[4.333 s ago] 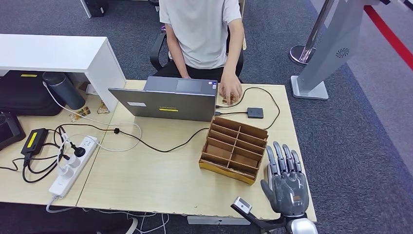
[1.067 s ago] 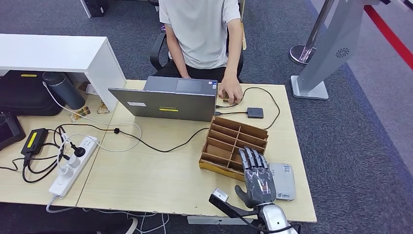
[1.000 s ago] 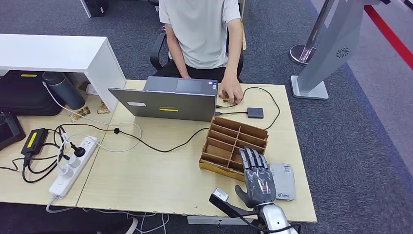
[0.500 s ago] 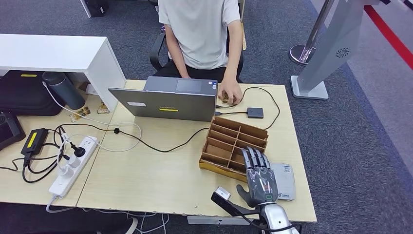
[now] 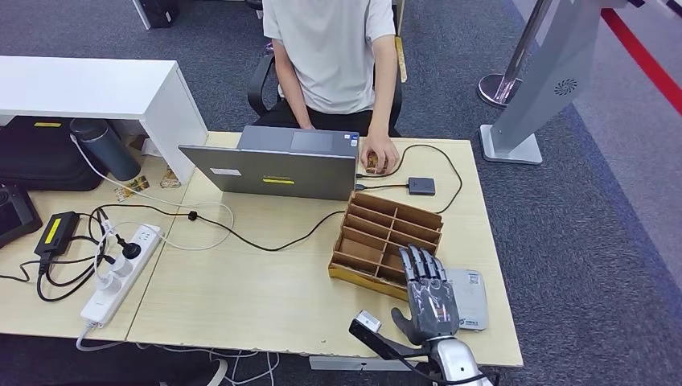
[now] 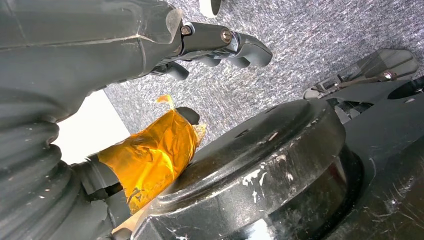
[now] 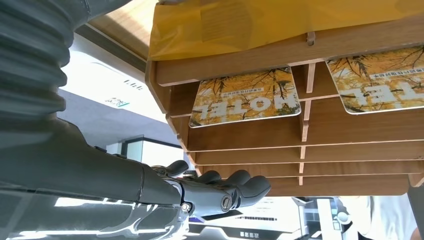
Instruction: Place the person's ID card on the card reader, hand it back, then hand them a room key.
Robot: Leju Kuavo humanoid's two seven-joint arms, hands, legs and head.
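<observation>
Head view: right hand (image 5: pixel 433 296) poised flat, fingers straight and close together, holding nothing, fingertips over the near edge of the rack (image 5: pixel 387 244) and just beside the reader (image 5: pixel 469 298), which lies at the rack's near right corner. Risk from here, as a judgement: fingers catching the rack's front wall or dividers on the way in and shoving it across the table (image 5: pixel 265 281); also fumbling a thin key card (image 7: pixel 244 96) standing in its slot, seen from the right wrist along with a second one. No ID card made out on the reader; person's hand (image 5: pixel 378 154) resting beyond the rack beside the laptop (image 5: pixel 272 170). Left hand (image 6: pixel 220 42) hanging over carpet, fingers curled, nothing seen in them; how far closed, hard to tell.
</observation>
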